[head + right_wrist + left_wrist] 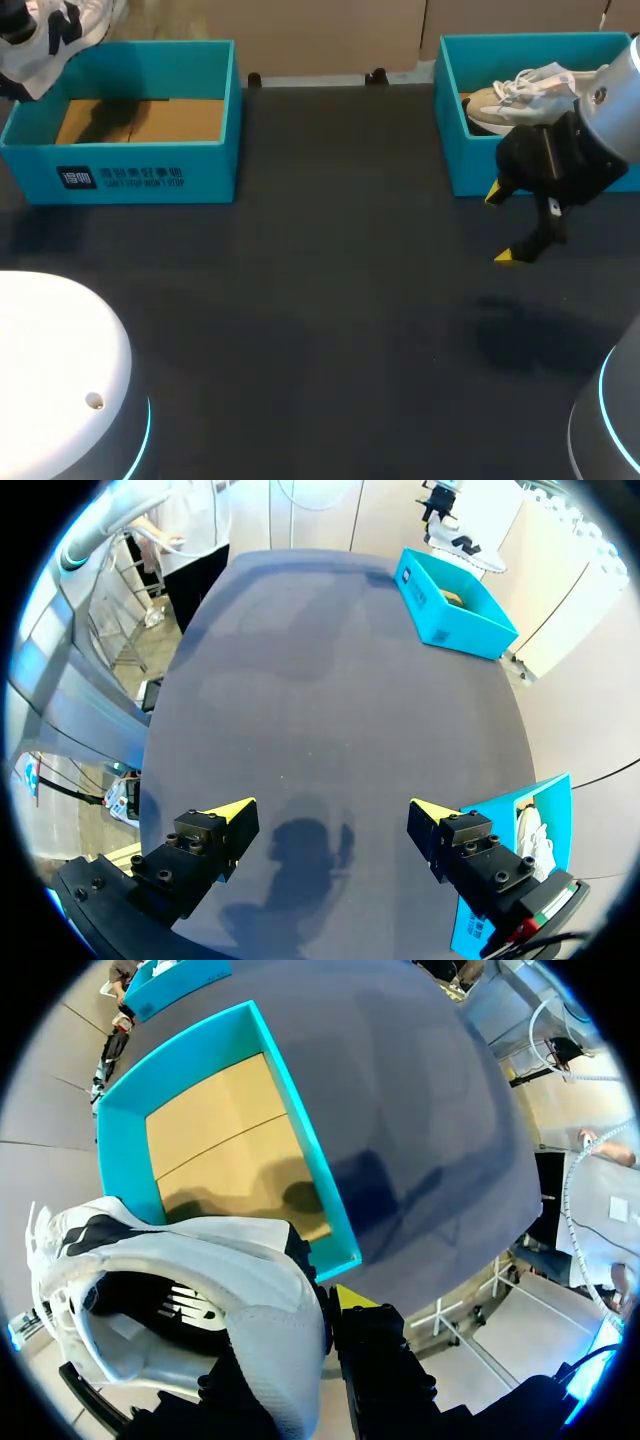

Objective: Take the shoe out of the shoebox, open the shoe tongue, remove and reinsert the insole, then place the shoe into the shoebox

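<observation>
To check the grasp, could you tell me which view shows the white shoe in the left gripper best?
The left wrist view: the white shoe looms large and close there. The head view cuts it off at the corner; the right wrist view shows it tiny.

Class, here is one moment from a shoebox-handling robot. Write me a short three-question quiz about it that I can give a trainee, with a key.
1. True or false: a shoe lies inside the left shoebox.
2. The right jaws are: A) open above the table; B) shut on a shoe; C) down inside a shoebox.
3. Which jaws hold the white and black shoe?

Key: 1 false; 2 A; 3 left jaws.
</observation>
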Action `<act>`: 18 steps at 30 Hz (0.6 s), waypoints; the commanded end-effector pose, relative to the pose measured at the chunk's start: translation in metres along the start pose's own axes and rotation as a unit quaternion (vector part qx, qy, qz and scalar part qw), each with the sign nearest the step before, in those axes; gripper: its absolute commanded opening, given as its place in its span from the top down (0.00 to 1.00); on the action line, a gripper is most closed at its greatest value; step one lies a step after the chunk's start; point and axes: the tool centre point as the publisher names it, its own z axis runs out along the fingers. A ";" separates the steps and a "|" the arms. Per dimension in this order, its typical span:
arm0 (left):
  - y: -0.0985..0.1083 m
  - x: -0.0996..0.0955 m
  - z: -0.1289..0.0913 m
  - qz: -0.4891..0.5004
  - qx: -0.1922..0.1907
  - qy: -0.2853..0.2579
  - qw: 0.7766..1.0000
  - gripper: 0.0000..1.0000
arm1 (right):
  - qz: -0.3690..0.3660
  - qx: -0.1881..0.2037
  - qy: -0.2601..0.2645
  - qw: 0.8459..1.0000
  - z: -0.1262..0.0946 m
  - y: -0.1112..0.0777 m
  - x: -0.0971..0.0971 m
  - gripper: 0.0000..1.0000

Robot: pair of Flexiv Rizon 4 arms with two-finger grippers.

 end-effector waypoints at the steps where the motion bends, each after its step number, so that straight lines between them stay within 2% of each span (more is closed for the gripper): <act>1: 0.000 0.001 -0.001 0.000 -0.001 -0.001 1.000 1.00 | 0.000 0.001 0.000 1.000 0.001 0.000 0.000 0.00; 6: -0.001 0.001 -0.002 0.009 0.001 0.002 1.000 1.00 | 0.000 0.001 0.000 1.000 0.001 0.000 0.000 0.00; 8: -0.003 0.002 -0.002 0.075 -0.019 0.014 0.997 1.00 | 0.000 0.001 0.000 1.000 0.001 0.000 0.000 0.00; 9: -0.004 0.002 -0.001 0.096 -0.009 0.017 0.995 1.00 | 0.000 0.001 0.000 1.000 0.001 0.000 0.000 0.00; 11: -0.005 0.002 0.000 0.150 -0.031 0.032 0.988 1.00 | 0.000 0.001 0.000 1.000 0.001 0.000 0.000 0.00; 12: -0.004 0.002 0.001 0.166 -0.019 0.037 0.985 1.00 | 0.000 0.001 0.000 1.000 0.001 0.000 0.000 0.00; 14: -0.002 0.001 0.000 0.194 -0.039 0.044 0.979 1.00 | 0.000 0.001 0.000 1.000 0.001 0.000 0.000 0.00; 16: 0.002 -0.001 -0.002 0.222 -0.024 0.039 0.974 1.00 | 0.000 0.001 0.000 1.000 0.001 0.000 0.000 0.00; 18: 0.006 -0.002 -0.005 0.254 -0.029 0.039 0.966 1.00 | 0.000 0.001 0.000 1.000 0.001 0.000 0.000 0.00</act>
